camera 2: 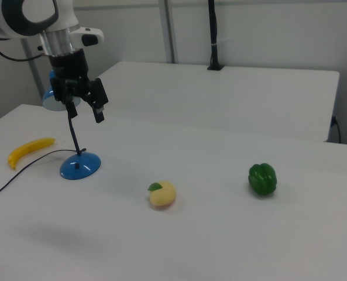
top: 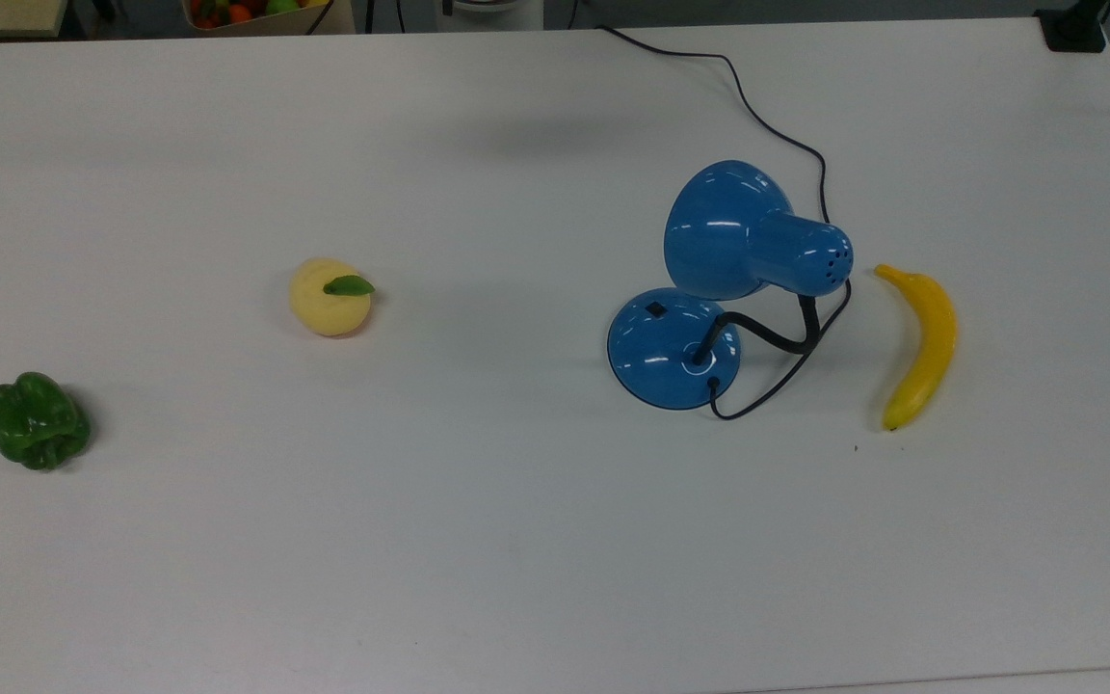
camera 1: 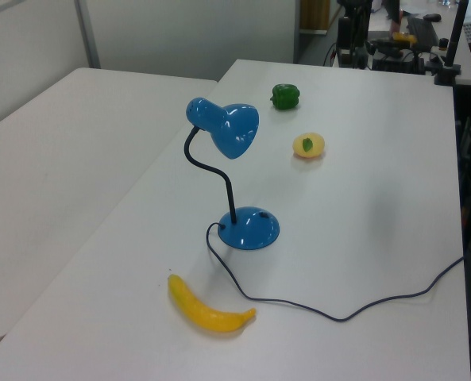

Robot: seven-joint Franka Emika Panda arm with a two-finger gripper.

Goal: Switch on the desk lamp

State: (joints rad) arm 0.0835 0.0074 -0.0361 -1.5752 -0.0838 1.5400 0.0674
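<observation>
The hand (camera 2: 84,111) hung open and empty above the desk lamp (camera 2: 78,165), whose switch (top: 655,309) faced up, reachable.

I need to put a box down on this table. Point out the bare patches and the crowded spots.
Bare: the white table along the top view's bottom edge, and the stretch between the pale yellow fruit with a green leaf and the glossy blue desk lamp. Crowded: the lamp, its black cord and the yellow banana sit close together. The green bell pepper lies apart at the top view's left.
</observation>
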